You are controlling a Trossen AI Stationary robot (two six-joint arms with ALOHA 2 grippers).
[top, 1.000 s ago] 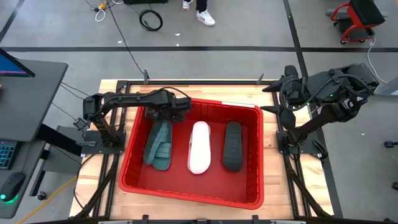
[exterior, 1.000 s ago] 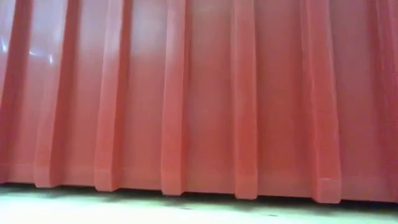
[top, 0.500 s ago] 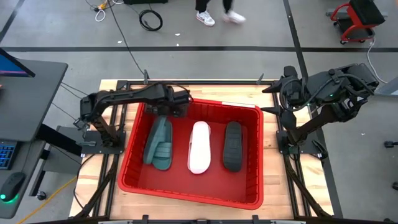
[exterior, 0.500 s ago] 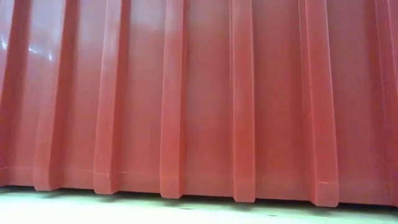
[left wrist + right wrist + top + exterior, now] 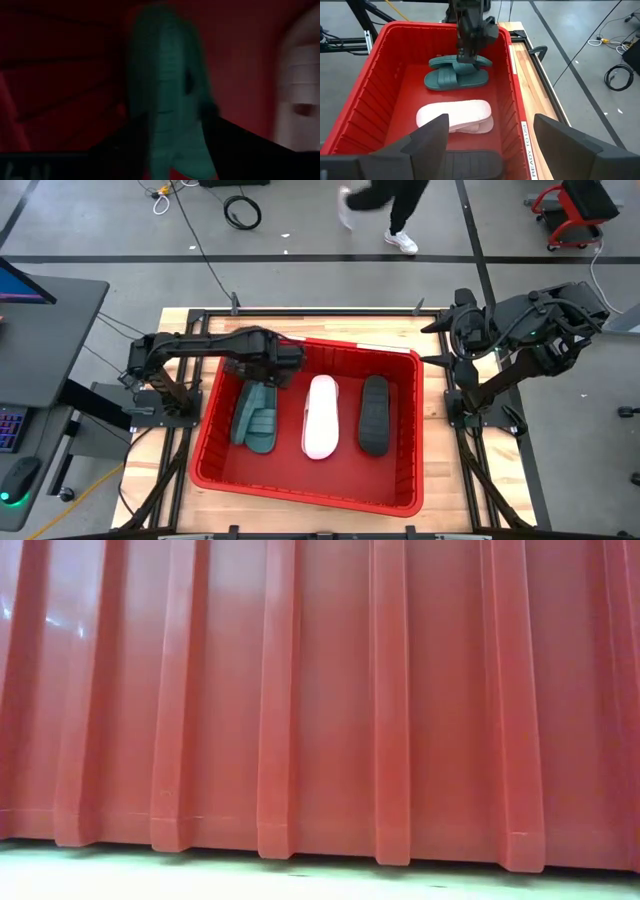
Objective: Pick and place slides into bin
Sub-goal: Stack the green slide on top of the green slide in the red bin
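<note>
Left tool [image 5: 265, 370] hangs fingers-apart over the teal slides [image 5: 255, 412] at the bin's [image 5: 300, 485] left wall (right tool [image 5: 487, 145] also spread), and I fear snagging one upward.

The bin [image 5: 305, 490] at the centre of the high view is bright red, with ribbed walls. Inside it lie teal-green slides [image 5: 256, 413] at the left, a white slide [image 5: 321, 416] in the middle, and a black slide [image 5: 373, 413] at the right.
</note>
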